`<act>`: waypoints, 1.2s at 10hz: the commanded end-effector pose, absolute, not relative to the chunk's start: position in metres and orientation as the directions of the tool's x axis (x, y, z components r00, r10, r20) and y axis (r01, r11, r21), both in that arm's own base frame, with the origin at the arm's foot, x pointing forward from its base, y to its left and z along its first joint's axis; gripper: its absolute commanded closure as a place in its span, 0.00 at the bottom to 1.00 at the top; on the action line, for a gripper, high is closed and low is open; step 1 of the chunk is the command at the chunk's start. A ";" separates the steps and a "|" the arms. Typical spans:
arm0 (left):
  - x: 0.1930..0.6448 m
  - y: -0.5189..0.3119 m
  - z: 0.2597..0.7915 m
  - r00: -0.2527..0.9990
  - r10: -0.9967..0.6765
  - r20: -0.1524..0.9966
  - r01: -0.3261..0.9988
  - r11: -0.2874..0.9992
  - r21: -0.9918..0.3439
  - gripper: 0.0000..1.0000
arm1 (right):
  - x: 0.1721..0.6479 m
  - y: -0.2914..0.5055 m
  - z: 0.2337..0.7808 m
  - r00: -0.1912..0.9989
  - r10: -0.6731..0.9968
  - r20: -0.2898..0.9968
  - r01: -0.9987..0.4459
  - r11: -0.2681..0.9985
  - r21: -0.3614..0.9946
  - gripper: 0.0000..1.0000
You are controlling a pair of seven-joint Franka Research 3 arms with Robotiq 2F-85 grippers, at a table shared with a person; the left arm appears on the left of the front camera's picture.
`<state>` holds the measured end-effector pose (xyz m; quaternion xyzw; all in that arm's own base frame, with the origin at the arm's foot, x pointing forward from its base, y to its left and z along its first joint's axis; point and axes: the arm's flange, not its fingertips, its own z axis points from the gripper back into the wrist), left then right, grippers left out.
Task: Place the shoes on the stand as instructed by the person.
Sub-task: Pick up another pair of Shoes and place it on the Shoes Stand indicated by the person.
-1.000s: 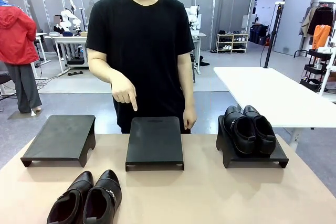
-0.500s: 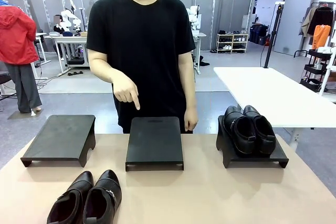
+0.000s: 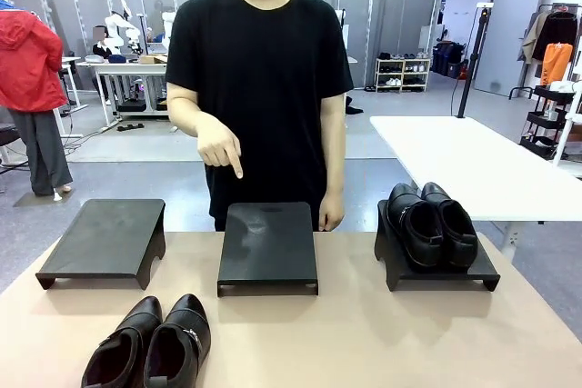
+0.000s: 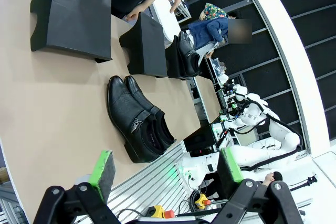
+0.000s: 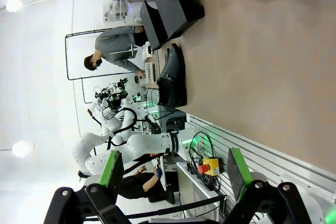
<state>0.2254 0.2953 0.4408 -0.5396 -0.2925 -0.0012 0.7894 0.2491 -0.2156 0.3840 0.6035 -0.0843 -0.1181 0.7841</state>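
While the person (image 3: pixel 264 88) in a black T-shirt points a finger down at the middle stand (image 3: pixel 268 244), the buckled pair of shoes (image 3: pixel 150 347) sits side by side on the surface (image 3: pixel 382 333) near its front edge, left of centre. The plain pair (image 3: pixel 432 223) rests on the right stand (image 3: pixel 436 277). The robot's left hand (image 4: pixel 165 166) hangs with jaws spread wide, gripping nothing, the buckled pair ahead of its fingers and clear of them. The right hand (image 5: pixel 173 167) is likewise open and empty, those shoes well beyond it.
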 end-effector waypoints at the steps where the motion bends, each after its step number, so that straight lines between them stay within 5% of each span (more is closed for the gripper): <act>1: 0.224 0.297 0.442 0.821 0.317 0.476 0.334 0.410 -0.849 0.00 | 0.246 -0.216 0.387 0.962 -0.274 -0.001 0.072 0.249 0.966 0.00; 4: 0.225 0.295 0.441 0.829 0.314 0.463 0.318 0.418 -0.851 0.00 | 0.246 -0.216 0.387 0.962 -0.274 -0.001 0.072 0.249 0.966 0.00; 8: 0.225 0.213 0.512 0.887 0.183 0.424 0.283 0.510 -0.812 0.00 | 0.246 -0.216 0.387 0.962 -0.274 -0.001 0.072 0.249 0.966 0.00; 12: 0.239 0.110 0.547 0.949 -0.001 0.316 0.220 0.719 -0.660 0.00 | 0.246 -0.216 0.387 0.962 -0.274 -0.001 0.072 0.249 0.966 0.00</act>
